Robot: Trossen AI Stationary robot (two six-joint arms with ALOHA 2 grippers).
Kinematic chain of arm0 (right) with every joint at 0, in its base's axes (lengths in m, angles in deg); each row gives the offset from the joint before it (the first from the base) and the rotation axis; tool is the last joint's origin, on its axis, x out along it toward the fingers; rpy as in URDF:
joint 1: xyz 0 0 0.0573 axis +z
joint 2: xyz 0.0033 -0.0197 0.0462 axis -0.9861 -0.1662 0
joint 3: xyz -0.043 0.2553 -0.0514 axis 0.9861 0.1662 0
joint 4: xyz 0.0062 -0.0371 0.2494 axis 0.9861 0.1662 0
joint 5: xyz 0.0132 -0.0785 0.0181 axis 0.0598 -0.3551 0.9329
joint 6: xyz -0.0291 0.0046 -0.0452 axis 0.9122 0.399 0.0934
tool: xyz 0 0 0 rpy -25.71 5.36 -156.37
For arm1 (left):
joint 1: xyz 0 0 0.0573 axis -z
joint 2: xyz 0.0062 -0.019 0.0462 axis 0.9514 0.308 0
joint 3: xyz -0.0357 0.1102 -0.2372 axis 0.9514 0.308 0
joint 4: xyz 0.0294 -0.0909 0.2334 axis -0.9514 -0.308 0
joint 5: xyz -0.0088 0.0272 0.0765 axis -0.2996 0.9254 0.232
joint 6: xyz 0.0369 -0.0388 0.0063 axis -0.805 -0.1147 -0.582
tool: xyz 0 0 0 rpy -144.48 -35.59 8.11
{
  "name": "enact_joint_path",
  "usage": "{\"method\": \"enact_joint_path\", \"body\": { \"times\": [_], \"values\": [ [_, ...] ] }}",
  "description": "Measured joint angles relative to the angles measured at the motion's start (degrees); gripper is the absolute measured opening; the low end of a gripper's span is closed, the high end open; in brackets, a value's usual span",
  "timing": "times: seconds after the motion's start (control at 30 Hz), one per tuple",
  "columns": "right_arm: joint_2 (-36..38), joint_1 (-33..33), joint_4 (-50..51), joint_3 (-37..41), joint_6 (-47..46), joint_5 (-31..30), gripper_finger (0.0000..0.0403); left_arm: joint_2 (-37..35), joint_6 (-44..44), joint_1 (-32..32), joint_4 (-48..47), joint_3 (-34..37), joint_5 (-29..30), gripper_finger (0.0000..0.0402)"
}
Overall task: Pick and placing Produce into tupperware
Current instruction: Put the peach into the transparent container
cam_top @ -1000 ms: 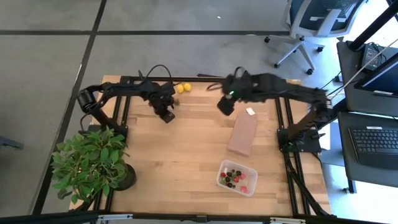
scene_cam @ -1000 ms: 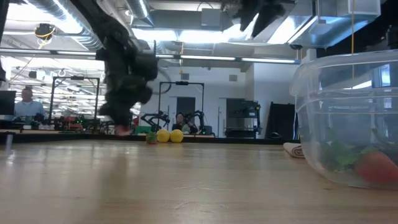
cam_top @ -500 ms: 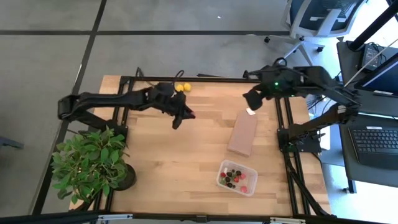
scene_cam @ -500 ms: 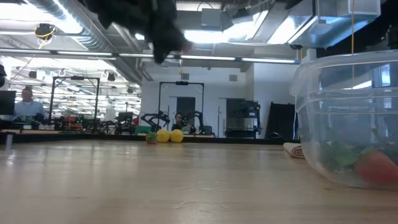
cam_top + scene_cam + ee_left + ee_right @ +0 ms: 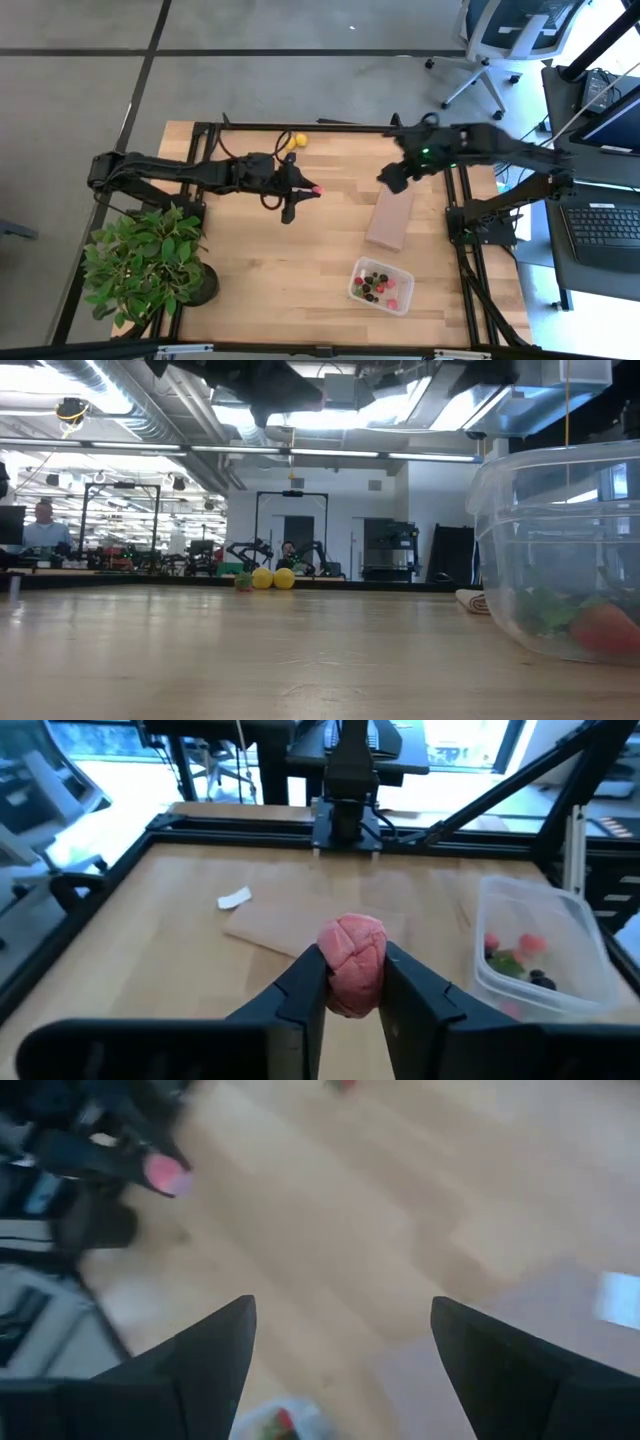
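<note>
The step in hand is the handing of one piece of produce to the right gripper. The left gripper (image 5: 352,982) is closed on a pink-red berry (image 5: 352,963), which sits between its two fingers and shows as a small red dot at the gripper's tip in the high view (image 5: 316,188). The gripper hangs above the middle of the table (image 5: 300,255). The tupperware (image 5: 381,285) lies well ahead of it and to one side, near the table's front edge, with the folded brown cloth (image 5: 390,216) between them. The next move, I judge, asks the left arm to bring the berry to the right gripper, let that close on it, and only then part the fingers. The right gripper (image 5: 340,1345) is open and holds nothing; it is moving fast above the far end of the brown cloth. Counting: one berry is in the grip, two yellow lemon-like pieces (image 5: 296,141) lie behind the left gripper at the far edge, and the container holds several red and dark pieces, too small to count exactly.
</note>
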Motion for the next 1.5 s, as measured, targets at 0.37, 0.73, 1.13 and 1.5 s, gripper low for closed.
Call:
{"method": "enact_joint_path", "body": {
  "times": [0.37,0.73,1.13,1.5],
  "values": [
    [0.6,0.0,-50.6,21.7,4.6,12.7,0.0301,0.0,-0.8,1.3,0.1,0.0,1.8,0.0066],
    [-1.8,0.9,-69.1,32.6,-5.0,7.3,0.0301,0.0,-3.7,1.3,0.3,0.0,1.8,0.0081],
    [-10.8,0.8,-76.4,30.9,-7.4,8.8,0.0301,0.0,-6.6,1.2,0.6,0.0,4.7,0.0078],
    [-11.5,0.8,-78.5,29.9,-7.5,10.8,0.0299,0.0,-7.2,1.2,0.6,0.0,6.4,0.0072]
  ]
}}
